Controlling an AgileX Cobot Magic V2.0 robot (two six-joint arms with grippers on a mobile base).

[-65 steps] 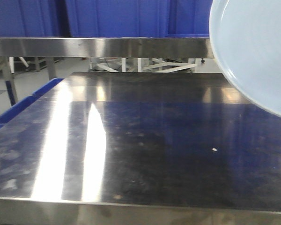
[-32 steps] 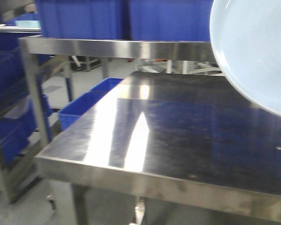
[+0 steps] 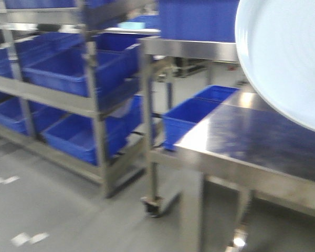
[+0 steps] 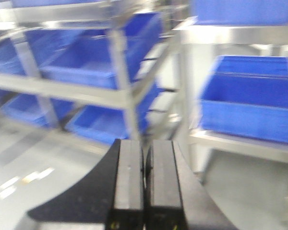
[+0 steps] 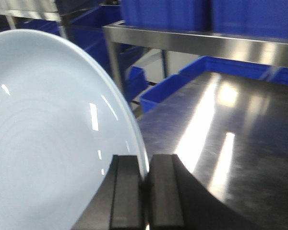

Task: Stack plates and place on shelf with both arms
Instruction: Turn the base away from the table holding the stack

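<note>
Plate [image 5: 53, 134] is tilted above the steel table [image 5: 221, 129], rim clamped between the nearly closed fingers of the right gripper [image 5: 145, 191]. The left gripper [image 4: 144, 191] is nearly closed, holding nothing.

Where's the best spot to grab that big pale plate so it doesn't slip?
Grab it by the thin rim, coming in edge-on from the side. The plate is wide and shallow with a flat middle, so only its low upturned edge fits between two fingers. The right gripper pinches it just there, one finger on each face, with the plate tilted up on edge.
</note>
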